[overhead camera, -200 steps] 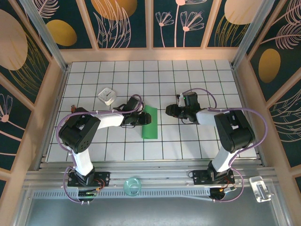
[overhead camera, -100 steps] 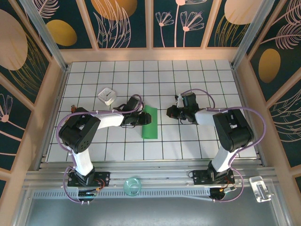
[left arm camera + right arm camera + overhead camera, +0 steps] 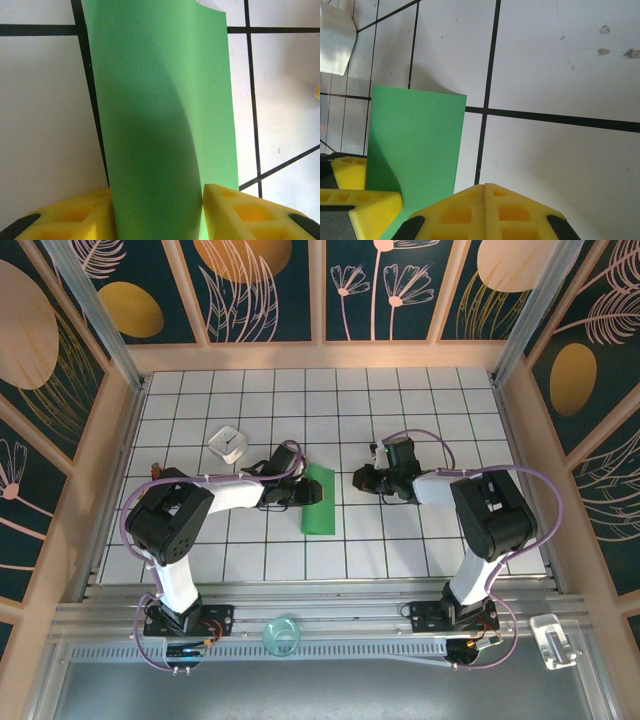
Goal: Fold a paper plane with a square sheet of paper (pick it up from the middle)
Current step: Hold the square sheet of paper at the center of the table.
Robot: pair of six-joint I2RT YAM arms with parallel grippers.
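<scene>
- Left claw (image 3: 157, 220) was part open, pressing the green paper (image 3: 160, 125) down on the table.
- The paper was folded into a long strip. It sat near the middle of the table (image 3: 420, 400), right at the tip of the left claw.
- From the camera on the right wrist, the paper lay folded over on the table. I think the left claw held it down, so that it could be folded again.
- The right claw (image 3: 485, 200) was closed with nothing in it. It was to the right of the paper, close by but not touching.
- I think it was closed so its tip could push on the paper and press a fold flat.
- A small white box (image 3: 228, 443) sat to the far left of the paper, well out of the way.
- The paper had no pointy nose, so it was not a plane yet.
</scene>
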